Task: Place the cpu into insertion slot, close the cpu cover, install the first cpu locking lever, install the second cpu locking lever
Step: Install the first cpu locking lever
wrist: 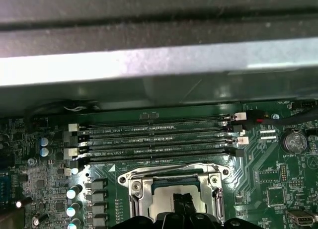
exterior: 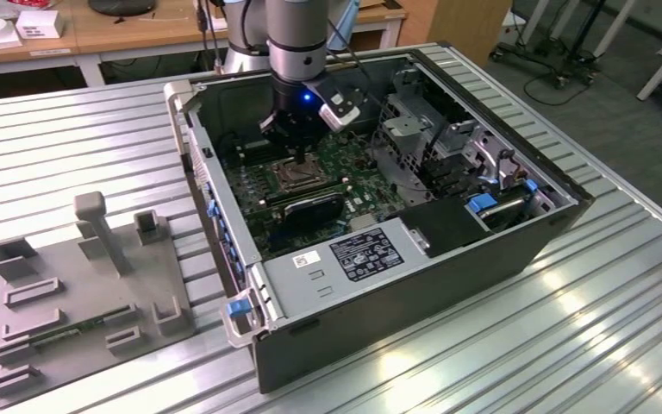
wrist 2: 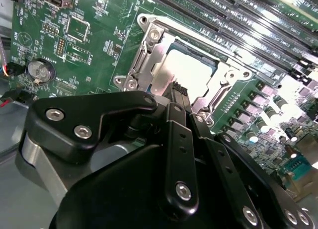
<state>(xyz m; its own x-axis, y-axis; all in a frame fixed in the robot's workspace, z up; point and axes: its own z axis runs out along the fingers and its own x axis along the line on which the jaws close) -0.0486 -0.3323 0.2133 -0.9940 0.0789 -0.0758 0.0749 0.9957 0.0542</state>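
Hand: the hand (wrist 2: 178,87) hung low over the socket, its fingers pressed narrowly together, nothing visibly between them.
Cpu: the cpu (wrist 2: 191,72) lay seated in the insertion slot (wrist: 175,196), its grey face showing through the frame.
Cpu cover: the cpu cover (wrist 2: 158,65) appeared folded down around the chip.
Surroundings: memory slots (wrist: 156,137) ran just beside the socket on the green motherboard (exterior: 348,185), inside the open computer case (exterior: 446,259) on the counter (exterior: 78,138).
Risk: a tip pressing off-centre could likely scrape the chip or skid onto the board.
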